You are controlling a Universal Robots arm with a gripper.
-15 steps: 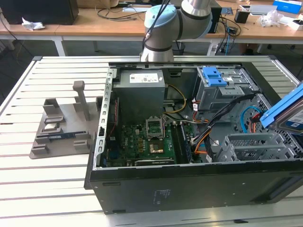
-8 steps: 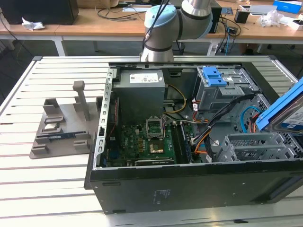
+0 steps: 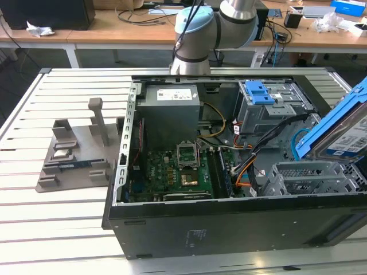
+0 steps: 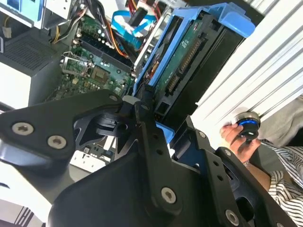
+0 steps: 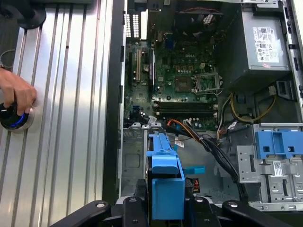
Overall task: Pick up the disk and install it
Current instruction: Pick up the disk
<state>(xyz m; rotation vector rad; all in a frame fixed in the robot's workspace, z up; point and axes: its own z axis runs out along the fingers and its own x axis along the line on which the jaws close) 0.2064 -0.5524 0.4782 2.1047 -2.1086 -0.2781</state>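
Gripper: the gripper (image 5: 165, 193) (image 4: 163, 125) is pinched on the disk, one black finger against each broad face, as both wrist views show
Disk: the disk (image 3: 347, 134) (image 4: 189, 56) (image 5: 165, 163) is held in the air at the exterior view's right, steeply tilted, with its label face and blue rail showing there and its green circuit side and connectors in the second wrist view
Place: over the end of the open case (image 3: 229, 223) that holds the drive cages, above the silver cage (image 3: 304, 177) and touching nothing but the fingers, as far as can be seen
Done: the pick-up, judged from the disk hanging clear of table and case
Left: the install; the disk sits in no bay, and its rails have not met any slot
Arm: the arm (image 3: 212, 26) rises from behind the case, and its upper joints bend toward the exterior view's right; the first wrist view looks straight down into the case past the disk's edge
Inside the case: the motherboard (image 5: 189, 80), the grey power supply (image 5: 265, 42) and a blue latch (image 5: 279, 144) on the other cage, with loose cables between them
Table: a slatted table (image 3: 46, 217) holds the case, with a grey fixture (image 3: 77, 152) well apart on the exterior view's left
Person: a hand (image 5: 16, 97) (image 4: 234, 135) rests on a round blue-lit knob (image 5: 12, 120) on the table beside the case
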